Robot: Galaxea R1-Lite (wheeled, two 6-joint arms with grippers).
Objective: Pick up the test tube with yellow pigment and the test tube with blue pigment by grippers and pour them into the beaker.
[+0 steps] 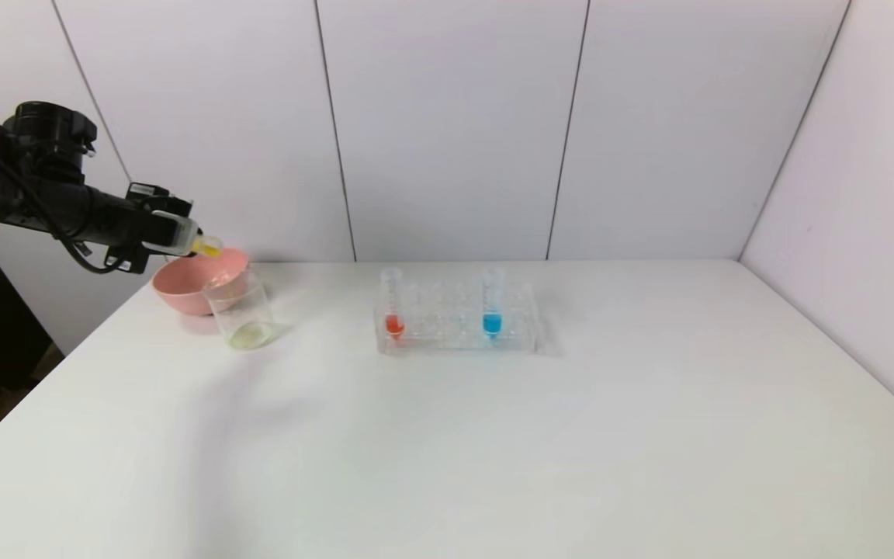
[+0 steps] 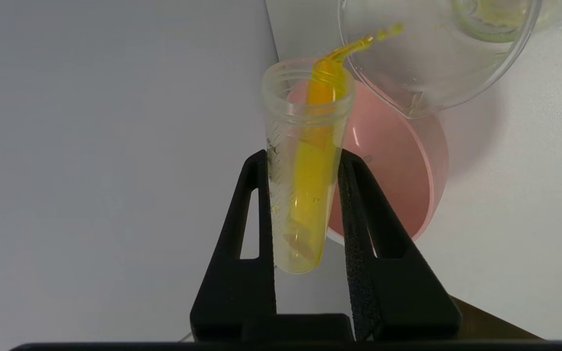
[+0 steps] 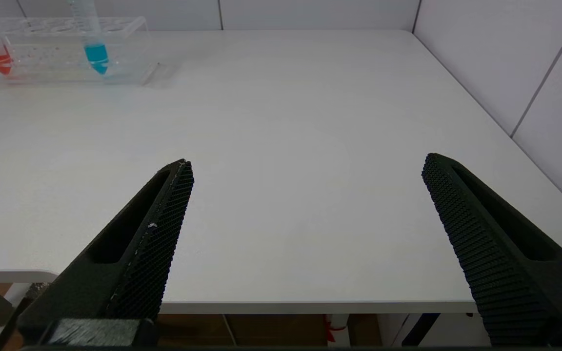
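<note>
Left gripper (image 2: 305,161): I'm clenched on the test tube with yellow pigment (image 2: 305,170), one finger on each side of its clear wall, about midway along the body. I hang above the back-left part of the table (image 1: 493,450).
Yellow tube: tipped past level, mouth aimed at the beaker (image 1: 241,310), a thin yellow stream leaving the lip right now. A good streak of pigment lies along the inside wall, so I judge the pour is not done.
Beaker: stands on the table just in front of the pink bowl (image 1: 191,283), a pale yellow film on its floor.
How the tube handles: light, stiff and, I'd guess, slick-walled, with threads at the mouth. It could swivel between my pads as the liquid shifts. A mid-body hold looks right: clear of the lip, clear of the rounded tip.
Risk: the stream is thin and the bowl sits right behind, so a small wobble could send drops over the beaker's rim.
Blue tube: the test tube with blue pigment (image 1: 492,303) stands upright in the clear rack (image 1: 455,338), right side, well apart from the tube with red-orange liquid (image 1: 393,307) on the rack's left end. Take it by the bare upper section above the rack.
Right gripper (image 3: 305,204): my fingers are spread wide, holding nothing, parked over the near edge of the table.
</note>
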